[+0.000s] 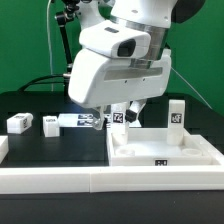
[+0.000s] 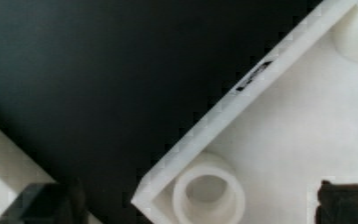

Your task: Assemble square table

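Our gripper (image 2: 190, 203) hangs over a corner of the square table top (image 2: 309, 130) with its fingers (image 2: 34, 203) spread wide, holding nothing. The corner's round socket (image 2: 208, 190) lies between them, and the top's edge runs diagonally away. The nearest loose leg (image 1: 80, 120) lies towards the exterior view's left.

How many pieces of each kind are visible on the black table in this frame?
Large white plastic square table top: 1
Small white block legs with tags: 4 (one partly hidden)
Flat white marker board: 1
Total: 6
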